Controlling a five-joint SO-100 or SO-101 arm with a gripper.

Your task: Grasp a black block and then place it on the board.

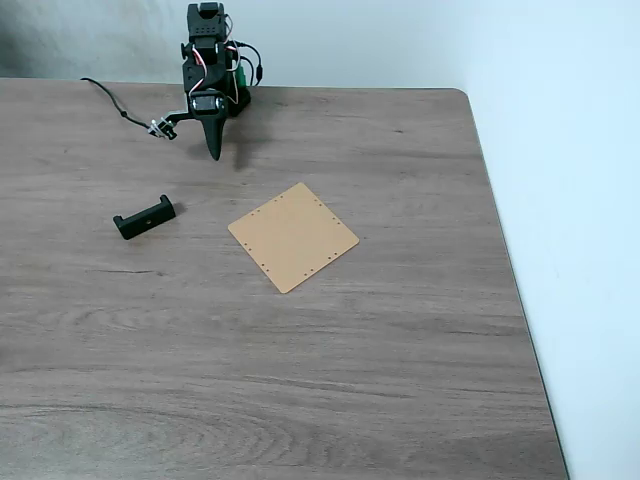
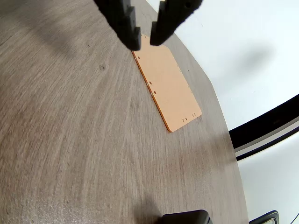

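Wrist view first: we see the black two-finger claw (image 2: 145,43) coming in from the top edge. Its two dark fingers (image 2: 125,23) look chunky and hard, like plastic. There is a small gap between the tips, so the claw is a little bit open, and it has nothing in it. Through the gap we see the far end of the thin flat tan square board (image 2: 169,87). The board looks smooth, with tiny round holes along its edges, and it lies flat on the grey-brown wood-grain table (image 2: 70,140). The table has long wavy lines in it. At the bottom edge sits a dark, blurry shape, and we cannot tell what it is.

In the fixed view, the black robot arm (image 1: 207,80) stands at the back of the table (image 1: 300,380), folded up, with red and white wires on it. Its claw (image 1: 214,152) points down, just above the table. The board (image 1: 293,237) lies near the middle, turned like a diamond. The small long black block with little tabs sticking up at both ends (image 1: 144,218) lies on the table to the left of the board, well apart from it and from the claw. A thin black cable (image 1: 110,100) runs off to the left of the arm.
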